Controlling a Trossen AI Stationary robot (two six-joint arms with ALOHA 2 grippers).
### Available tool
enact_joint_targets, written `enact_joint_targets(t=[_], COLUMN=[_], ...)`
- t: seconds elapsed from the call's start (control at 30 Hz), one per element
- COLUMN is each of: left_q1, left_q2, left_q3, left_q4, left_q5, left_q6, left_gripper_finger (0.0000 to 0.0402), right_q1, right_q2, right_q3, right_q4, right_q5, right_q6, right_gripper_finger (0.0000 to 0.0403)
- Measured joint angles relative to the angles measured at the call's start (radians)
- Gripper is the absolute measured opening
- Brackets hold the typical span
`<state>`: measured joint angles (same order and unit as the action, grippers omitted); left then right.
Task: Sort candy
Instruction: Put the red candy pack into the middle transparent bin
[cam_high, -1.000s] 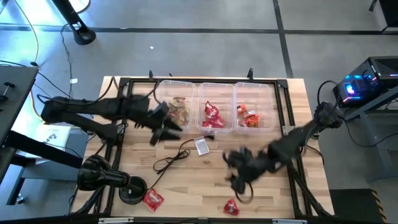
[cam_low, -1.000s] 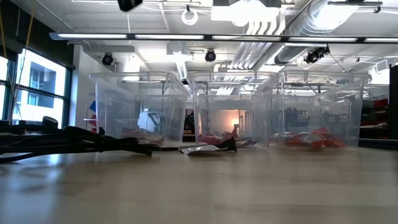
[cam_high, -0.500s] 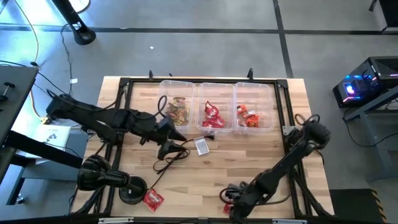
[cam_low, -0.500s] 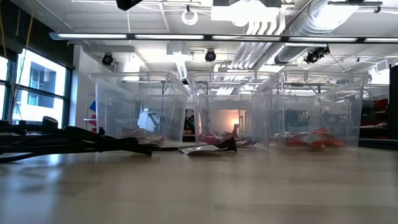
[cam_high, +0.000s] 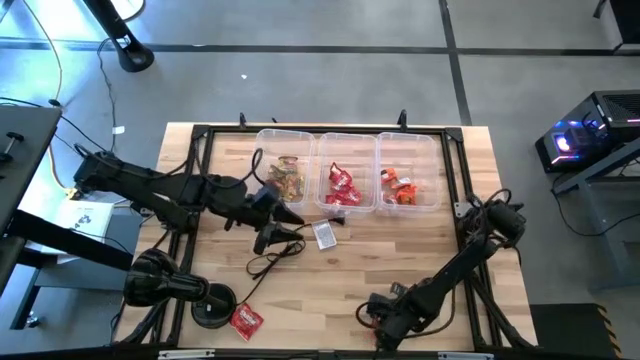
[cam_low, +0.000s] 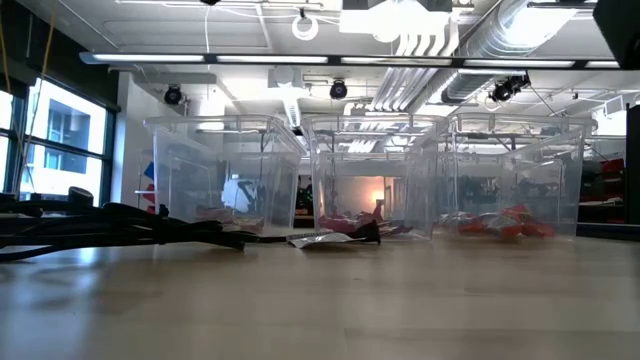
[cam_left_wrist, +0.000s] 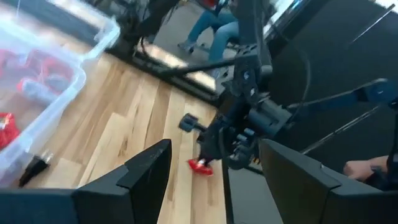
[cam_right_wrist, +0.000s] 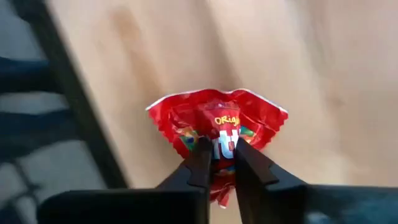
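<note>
Wooden tabletop (cam_right_wrist: 298, 56), crinkly red candy (cam_right_wrist: 217, 134) in right claw (cam_right_wrist: 219, 160)

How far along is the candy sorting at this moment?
Done: the three clear bins already hold sorted candy. In hand: the right end effector is pinching a red candy at the table's near edge. Left: that piece needs binning, and another red candy lies loose near the left front corner. The left end effector hovers open mid-table.

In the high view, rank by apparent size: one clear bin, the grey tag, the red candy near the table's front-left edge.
1. Clear bin, by far the largest.
2. Red candy.
3. Grey tag, about the same as the candy; too close to rank firmly.
</note>
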<state>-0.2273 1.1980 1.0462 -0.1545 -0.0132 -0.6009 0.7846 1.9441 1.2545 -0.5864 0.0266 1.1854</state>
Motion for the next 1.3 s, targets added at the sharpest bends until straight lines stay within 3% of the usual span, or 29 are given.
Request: enact_joint_targets(t=[0.13,0.33,0.5,0.63,0.8,0.9,1.13,1.3], left_q1=[0.02,0.041,0.044,0.044,0.044,0.044,0.025,0.018], left_q2=[-0.034,-0.123,-0.176,-0.185,-0.162,-0.145,-0.136,-0.13], left_q3=[0.0,0.0,0.0,0.0,0.0,0.0,0.0,0.001], left_q4=[0.028,0.091,0.092,0.079,0.077,0.076,0.069,0.066], left_q5=[-0.001,-0.045,-0.122,-0.165,-0.227,-0.237,-0.224,-0.232], left_q6=[0.011,0.065,0.101,0.127,0.134,0.115,0.082,0.081], left_gripper_finger=[0.0239,0.0239,0.0239,0.0239,0.0239,0.0239,0.0239,0.0239], right_q1=[-0.025,-0.082,-0.157,-0.261,-0.456,-0.556,-0.761,-0.814], right_q2=[-0.077,-0.302,-0.473,-0.527,-0.488,-0.447,-0.375,-0.365], right_q3=[0.007,0.108,0.149,0.137,0.137,0.137,0.137,0.137], right_q4=[-0.228,-0.57,-0.669,-0.586,-0.281,-0.17,-0.149,-0.153], right_q5=[0.083,0.411,0.686,0.805,0.746,0.712,0.471,0.433], right_q6=[-0.015,0.014,0.049,-0.099,-0.434,-0.547,-0.646,-0.738], right_gripper_finger=[0.0036,0.001,0.0017,0.0006,0.0022,0.0048,0.014,0.0213])
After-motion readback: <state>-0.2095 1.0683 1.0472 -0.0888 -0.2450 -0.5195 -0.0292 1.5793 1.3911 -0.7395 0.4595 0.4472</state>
